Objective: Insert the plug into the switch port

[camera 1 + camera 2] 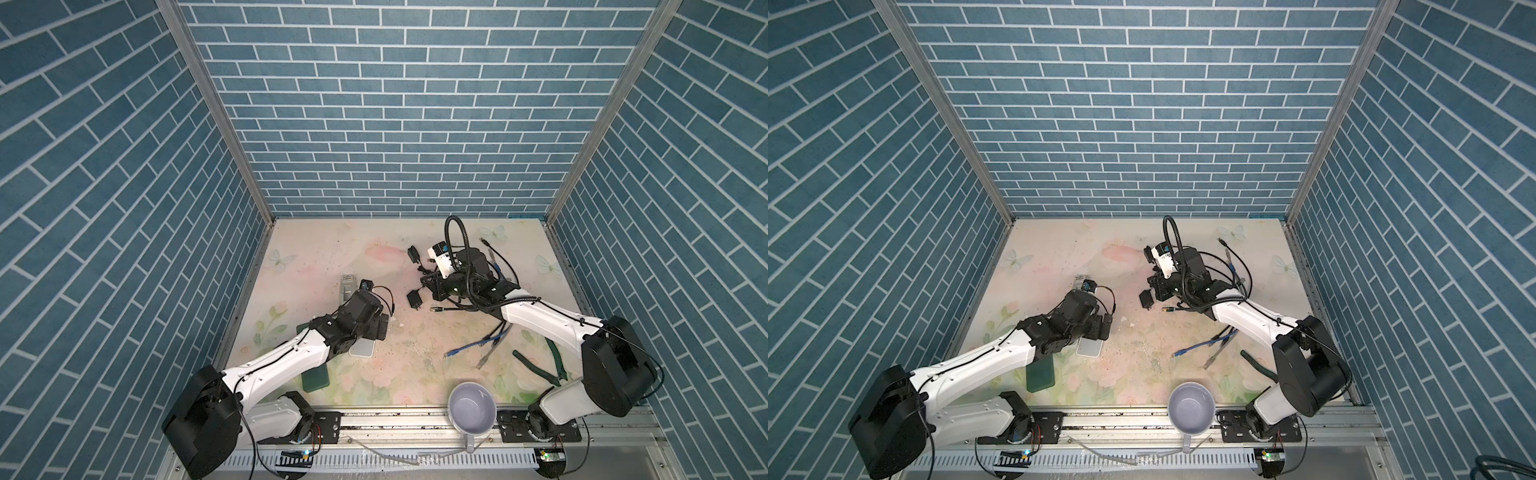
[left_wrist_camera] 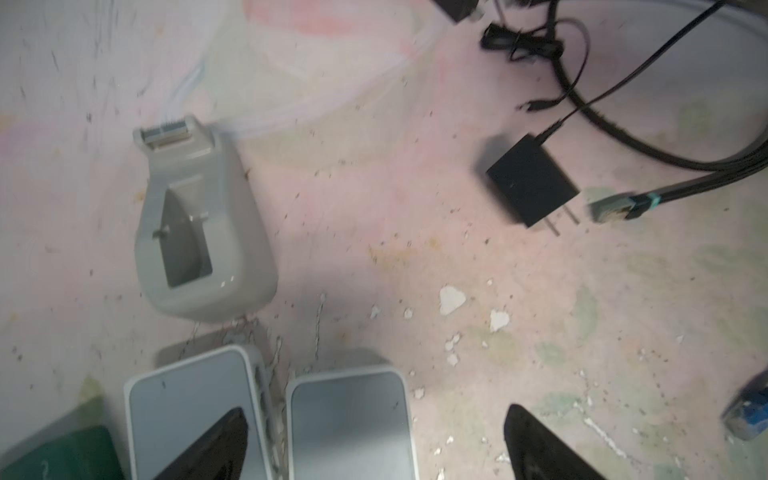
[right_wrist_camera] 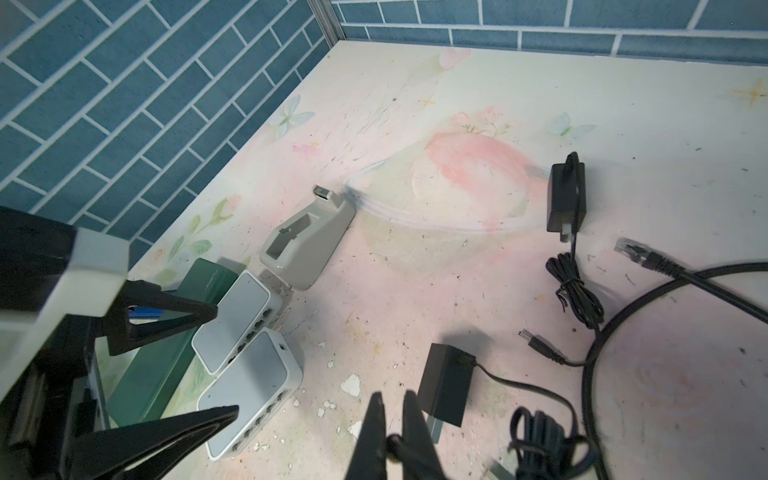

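Note:
Two white switches (image 3: 237,320) (image 3: 249,386) lie side by side at the left, ports facing the middle. My left gripper (image 2: 376,440) hovers open over them, one finger above each side of the nearer switch (image 2: 349,419), holding nothing. A network plug (image 2: 611,210) on a black cable lies on the table, seen in both top views (image 1: 435,309) (image 1: 1168,309). My right gripper (image 3: 392,397) is shut just beside a black power adapter (image 3: 446,386). A small dark blob sits between its fingers; I cannot tell what it is.
A green box (image 1: 316,378) lies against the switches, a grey holder (image 2: 199,232) behind them. A second adapter (image 3: 567,199), a barrel plug (image 3: 536,343) and another black network plug (image 3: 629,249) lie at the right. Blue cables (image 1: 469,345), green pliers (image 1: 548,365) and a mug (image 1: 471,409) sit near the front.

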Tool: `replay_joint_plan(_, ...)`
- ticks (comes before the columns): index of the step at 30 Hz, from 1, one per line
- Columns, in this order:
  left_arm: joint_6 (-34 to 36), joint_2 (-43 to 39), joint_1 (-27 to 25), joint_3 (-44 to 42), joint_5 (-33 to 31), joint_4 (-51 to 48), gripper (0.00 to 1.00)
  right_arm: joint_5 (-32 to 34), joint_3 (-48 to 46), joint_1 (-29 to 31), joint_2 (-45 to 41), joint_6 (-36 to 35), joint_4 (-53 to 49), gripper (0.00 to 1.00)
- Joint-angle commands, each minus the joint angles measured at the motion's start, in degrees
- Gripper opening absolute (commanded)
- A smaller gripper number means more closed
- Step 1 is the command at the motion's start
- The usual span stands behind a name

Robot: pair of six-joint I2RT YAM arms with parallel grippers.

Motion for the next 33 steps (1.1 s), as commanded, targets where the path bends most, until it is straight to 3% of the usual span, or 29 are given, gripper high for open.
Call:
replay_joint_plan(1,-5.1,-0.7,-0.3,-0.5,2.6,-6.8,0.96,0.4,0.0,-0.2,-1.5,-2.6,-1.2,0.0)
replay_joint_plan(4,-6.3,0.8,-0.3,-1.8,5.9,-4.7,0.96,-0.1,-0.2,-0.2,-1.1,-2.3,-0.7,0.0)
replay_joint_plan(22,-7.4,13.0,-0.2,-1.5,6.0,-1.0,0.93,-2.4,-0.1,-0.2,0.3,-0.1,1.3,0.0)
replay_joint_plan(27,-6.4,15.7,-0.2,-0.3,6.4,-0.8,0.84,-2.6,0.1,-0.2,0.8,0.0,1.2,0.0)
replay_joint_plan(33,-4.7,16.6,-0.2,-0.4,7.8,2.0,0.63,-2.9,0.0,-0.2,0.7,0.2,1.3,0.0)
